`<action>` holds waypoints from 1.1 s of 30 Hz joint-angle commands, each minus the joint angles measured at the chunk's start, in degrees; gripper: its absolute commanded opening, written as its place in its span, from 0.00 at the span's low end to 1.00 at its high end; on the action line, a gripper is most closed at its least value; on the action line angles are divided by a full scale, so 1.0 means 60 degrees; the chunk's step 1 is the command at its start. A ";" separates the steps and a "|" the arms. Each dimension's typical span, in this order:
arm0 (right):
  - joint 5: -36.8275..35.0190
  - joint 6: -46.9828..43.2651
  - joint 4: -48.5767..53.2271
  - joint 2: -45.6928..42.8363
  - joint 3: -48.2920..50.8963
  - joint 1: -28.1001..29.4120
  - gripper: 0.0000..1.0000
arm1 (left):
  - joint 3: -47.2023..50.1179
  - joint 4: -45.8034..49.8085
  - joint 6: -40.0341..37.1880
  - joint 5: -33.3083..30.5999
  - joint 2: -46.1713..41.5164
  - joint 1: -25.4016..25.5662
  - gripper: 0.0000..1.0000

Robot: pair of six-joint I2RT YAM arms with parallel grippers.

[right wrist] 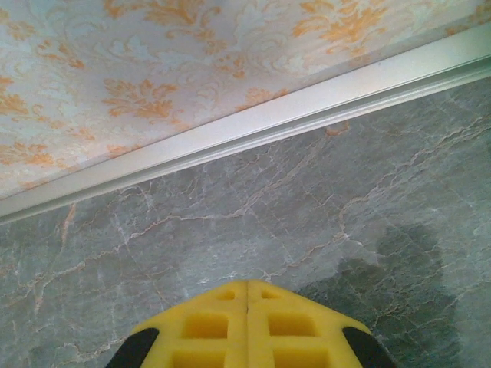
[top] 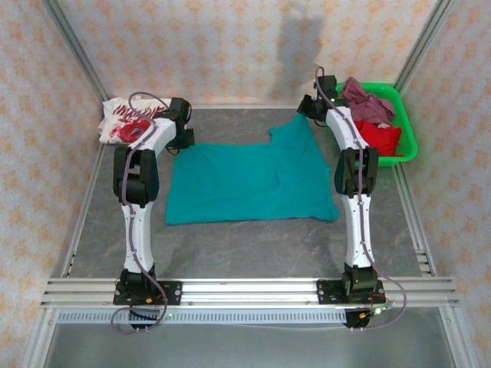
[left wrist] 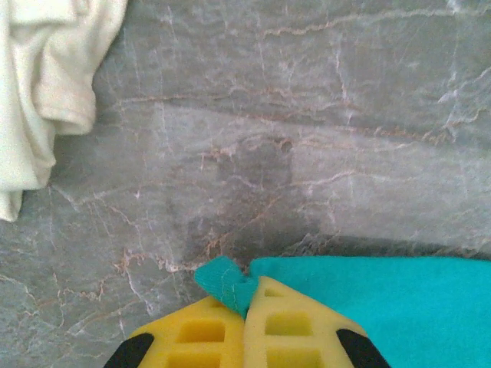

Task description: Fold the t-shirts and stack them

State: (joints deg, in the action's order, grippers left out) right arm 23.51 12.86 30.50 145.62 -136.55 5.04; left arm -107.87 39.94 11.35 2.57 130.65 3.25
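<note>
Teal t-shirt (top: pixel 249 180) lies spread flat in the middle of the counter (top: pixel 245 245), its far left corner pinched between the left jaws. The right jaws are pressed together on the teal t-shirt's far right corner, near the far wall. A white t-shirt with red print (top: pixel 123 123) sits crumpled at far left; a red t-shirt (top: pixel 380 136) and a mauve t-shirt (top: pixel 367 98) lie in the green basket (top: pixel 406 130) at far right

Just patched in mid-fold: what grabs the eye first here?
The teal t-shirt spread flat mid-table, its far-left corner pinched in the shut left claw. Next, the green basket at far right holding a red tee and a mauve tee, and the white printed tee bunched far left.
</note>
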 commanded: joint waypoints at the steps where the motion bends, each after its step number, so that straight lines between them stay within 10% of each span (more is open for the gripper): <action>1: 0.0017 0.0045 -0.0586 -0.0767 0.0820 -0.0084 0.00 | 0.0217 -0.0416 -0.0352 0.0116 -0.0696 -0.0087 0.00; 13: 0.0092 0.0351 -0.4422 -0.4179 0.6199 -0.0178 0.00 | 0.1766 -0.1581 -0.0879 0.0245 -0.1608 -0.0145 0.00; 33: 0.0066 0.0495 -0.6616 -0.7094 1.0458 -0.0400 0.00 | 0.3359 -0.2380 -0.1291 -0.0322 -0.2380 -0.0427 0.00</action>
State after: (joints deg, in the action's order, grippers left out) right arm 23.64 15.86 -4.01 107.63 -75.50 2.94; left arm -88.64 27.14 5.41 2.44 119.31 1.02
